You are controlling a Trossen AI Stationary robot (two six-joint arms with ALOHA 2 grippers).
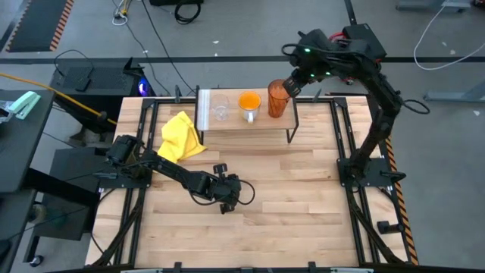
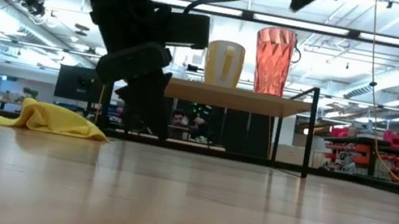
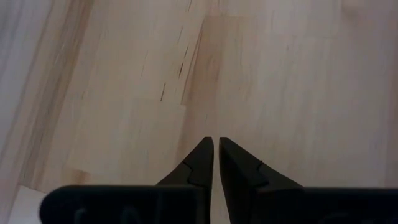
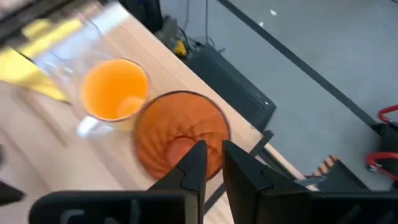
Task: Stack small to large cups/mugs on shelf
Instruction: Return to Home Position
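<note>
The shelf (image 1: 244,129) stands at the table's far side. Three vessels stand in a row on it: a small clear glass (image 1: 220,111), an orange mug (image 1: 249,102) with a white handle, and a tall amber tumbler (image 1: 277,99). My right gripper (image 4: 213,163) hovers above the tumbler (image 4: 180,134), open by a narrow gap and with nothing between its fingers. In the low view the tumbler (image 2: 273,61) stands upright on the shelf (image 2: 235,98), clear of that gripper. My left gripper (image 1: 227,201) is low over the middle of the table, its fingers (image 3: 216,168) shut on nothing.
A crumpled yellow cloth (image 1: 182,137) lies on the table to the left of the shelf, beside the left arm. Bare wooden tabletop (image 1: 288,197) spreads in front of the shelf. Black frame rails (image 1: 347,152) run along the table's sides.
</note>
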